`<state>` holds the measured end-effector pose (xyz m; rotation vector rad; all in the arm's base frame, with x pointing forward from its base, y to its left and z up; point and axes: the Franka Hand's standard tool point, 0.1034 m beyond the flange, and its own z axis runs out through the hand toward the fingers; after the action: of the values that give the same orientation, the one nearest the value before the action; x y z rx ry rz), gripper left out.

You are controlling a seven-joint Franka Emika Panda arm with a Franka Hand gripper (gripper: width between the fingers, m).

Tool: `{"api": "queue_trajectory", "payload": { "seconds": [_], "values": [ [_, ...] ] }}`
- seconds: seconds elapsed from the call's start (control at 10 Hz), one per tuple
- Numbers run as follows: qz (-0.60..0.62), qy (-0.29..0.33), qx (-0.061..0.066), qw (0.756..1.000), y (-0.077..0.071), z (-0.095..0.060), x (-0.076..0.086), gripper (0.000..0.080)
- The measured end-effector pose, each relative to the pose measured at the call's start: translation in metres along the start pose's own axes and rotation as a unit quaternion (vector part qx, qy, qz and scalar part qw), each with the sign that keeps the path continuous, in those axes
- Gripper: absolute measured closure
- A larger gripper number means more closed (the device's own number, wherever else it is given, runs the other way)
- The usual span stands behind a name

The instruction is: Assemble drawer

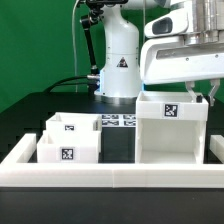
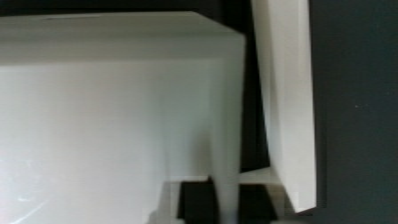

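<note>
The tall white drawer shell stands upright at the exterior view's right, with a square tag on its front. Two small open-topped trays sit one behind the other at the left, the nearer one showing a tag. My gripper is down at the shell's top rim, towards its right side. In the wrist view the two dark fingers stand on either side of a thin white wall of the shell, and the gripper is closed on that wall.
A long low white border wall runs along the front and up both sides. The marker board lies flat behind the trays. The robot's white base stands at the back, in front of a green backdrop.
</note>
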<state>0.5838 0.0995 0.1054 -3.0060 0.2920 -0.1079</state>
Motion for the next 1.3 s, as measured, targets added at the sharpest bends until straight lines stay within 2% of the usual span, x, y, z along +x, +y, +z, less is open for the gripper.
{"api": "queue_trajectory", "payload": {
  "seconds": [0.3,0.7,0.8,1.1,1.3],
  "values": [
    [0.095,0.001,0.003,0.995,-0.001,0.002,0.002,0.0758],
    [0.231,0.012,0.007,0.973,-0.007,0.002,0.015,0.0758],
    [0.244,0.015,0.011,0.970,-0.005,0.002,0.017,0.0757],
    [0.318,0.013,0.019,0.948,-0.010,0.000,0.017,0.0757],
    [0.374,0.010,0.021,0.927,-0.006,0.001,0.020,0.0757]
  ]
}}
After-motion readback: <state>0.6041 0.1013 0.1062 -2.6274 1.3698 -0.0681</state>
